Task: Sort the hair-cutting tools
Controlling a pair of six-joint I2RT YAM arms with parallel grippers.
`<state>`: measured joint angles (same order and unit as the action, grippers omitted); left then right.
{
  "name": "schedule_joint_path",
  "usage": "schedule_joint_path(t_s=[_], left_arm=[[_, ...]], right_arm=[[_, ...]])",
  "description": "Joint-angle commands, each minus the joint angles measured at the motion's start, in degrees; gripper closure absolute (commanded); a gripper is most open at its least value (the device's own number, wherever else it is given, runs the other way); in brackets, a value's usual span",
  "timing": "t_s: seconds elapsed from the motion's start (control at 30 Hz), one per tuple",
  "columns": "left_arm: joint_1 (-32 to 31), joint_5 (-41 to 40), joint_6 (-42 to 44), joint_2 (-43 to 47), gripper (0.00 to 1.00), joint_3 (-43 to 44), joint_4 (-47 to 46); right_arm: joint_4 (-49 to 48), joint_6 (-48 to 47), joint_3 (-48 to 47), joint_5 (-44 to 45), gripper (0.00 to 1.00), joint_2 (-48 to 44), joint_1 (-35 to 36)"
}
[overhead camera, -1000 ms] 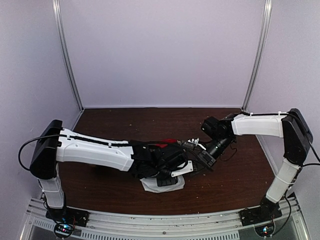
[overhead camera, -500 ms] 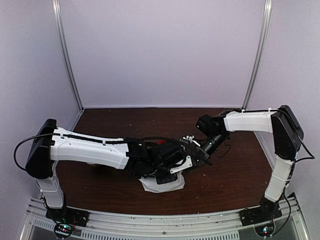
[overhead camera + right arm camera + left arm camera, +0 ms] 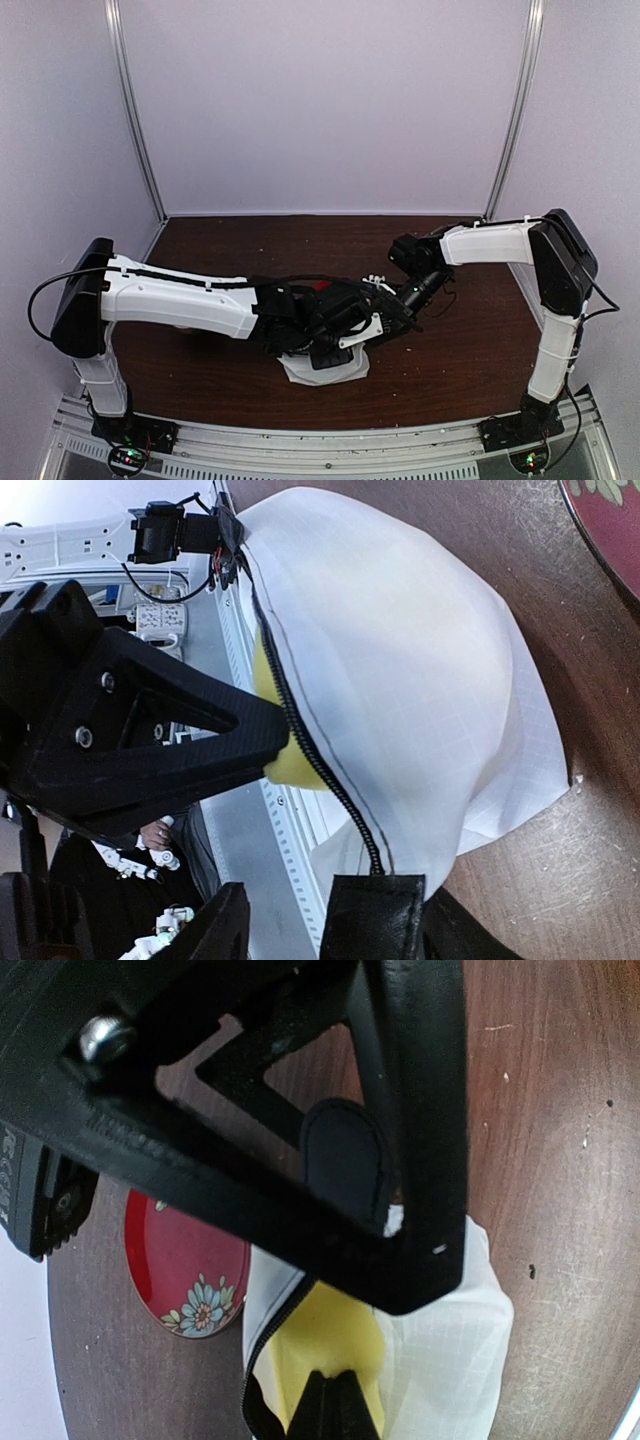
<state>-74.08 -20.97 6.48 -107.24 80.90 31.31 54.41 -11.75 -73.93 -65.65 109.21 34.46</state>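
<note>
A dark wooden table (image 3: 480, 340) carries two white-and-black robot arms. The left arm (image 3: 180, 300) is stretched low across it and the right arm (image 3: 490, 243) is bent in from the side. Between them lies a white pouch (image 3: 420, 680) with a yellow lining (image 3: 335, 1330), just beside a red flowered plate (image 3: 185, 1260). The left gripper (image 3: 415, 1260) is clamped tight on the pouch's rim at the black zipper (image 3: 300, 730). The right gripper (image 3: 300, 920) stands with jaws wide, one finger (image 3: 375, 920) against the zipper's end. The hair-cutting tools are hidden from every view.
</note>
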Motion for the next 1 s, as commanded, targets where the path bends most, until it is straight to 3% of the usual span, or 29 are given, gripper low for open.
schedule_joint_path(t_s=[0.0, 0.27, 0.33, 0.43, 0.57, 0.93, 0.97], left_arm=[[0.26, 0.28, -1.13, 1.68, 1.0, 0.61, 0.91], [0.3, -2.24, -1.75, 1.76, 1.0, -0.09, 1.78], [0.26, -4.49, -1.57, 1.23, 1.0, -0.18, 2.06], [0.93, -8.03, -2.26, -0.91, 1.0, 0.85, 3.62], [3.24, -3.84, -5.27, -7.64, 1.0, 5.32, 8.89], [3.24, 1.08, -9.35, -6.24, 1.0, -2.24, -3.81], [3.24, 1.25, -10.0, -5.07, 0.96, -3.12, -4.76]], right_arm=[[-0.22, 0.83, -1.64, -3.93, 0.47, 1.6, -0.39], [-1.55, 2.11, -0.82, -4.5, 0.94, 2.02, -0.44], [-1.25, 1.58, -0.27, -4.1, 1.0, 1.25, -0.44], [0.2, -0.83, 0.32, -4.13, 1.0, -0.04, -0.42], [2.15, -3.36, 0.48, -5.96, 1.0, -1.34, -0.44], [4.81, -6.26, -0.15, -7.99, 1.0, -1.93, -0.52], [5.02, -6.6, -0.28, -7.11, 1.0, -2.15, -0.68]])
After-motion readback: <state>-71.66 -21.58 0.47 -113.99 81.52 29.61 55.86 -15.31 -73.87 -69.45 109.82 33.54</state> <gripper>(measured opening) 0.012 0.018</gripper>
